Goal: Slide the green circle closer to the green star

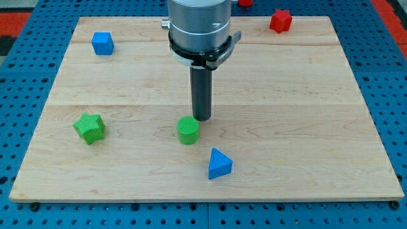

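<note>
The green circle (187,130), a short cylinder, sits on the wooden board a little below the middle. The green star (89,127) lies far to its left, near the board's left edge, at about the same height in the view. My tip (201,118) is down at the board just to the upper right of the green circle, very close to it or touching its edge. The rod hangs from the grey arm head at the view's top centre.
A blue triangle (220,163) lies below and right of the green circle. A blue cube (102,43) sits at the upper left. A red block (280,20) sits at the upper right edge. The wooden board (305,114) rests on a blue pegboard.
</note>
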### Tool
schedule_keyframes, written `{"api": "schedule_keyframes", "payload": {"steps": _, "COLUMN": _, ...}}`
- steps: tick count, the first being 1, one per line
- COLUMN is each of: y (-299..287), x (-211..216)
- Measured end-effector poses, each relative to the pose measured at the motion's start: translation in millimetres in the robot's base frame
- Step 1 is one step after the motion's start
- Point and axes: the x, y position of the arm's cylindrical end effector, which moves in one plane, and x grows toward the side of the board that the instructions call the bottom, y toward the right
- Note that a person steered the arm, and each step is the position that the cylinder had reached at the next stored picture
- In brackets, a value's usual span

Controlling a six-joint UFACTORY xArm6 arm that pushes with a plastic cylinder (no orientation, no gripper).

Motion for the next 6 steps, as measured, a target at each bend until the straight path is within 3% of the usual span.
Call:
{"api": "schedule_keyframes", "payload": {"steps": 2, "y": 30.1, "x": 12.7}}
{"api": "schedule_keyframes", "payload": {"steps": 3, "y": 12.3, "x": 29.7}}
{"api": "schedule_keyframes", "payload": {"steps": 5, "y": -81.4, "x": 41.2}}
{"api": "schedule_keyframes", "payload": {"steps": 6, "y": -86.1, "x": 77.0}}
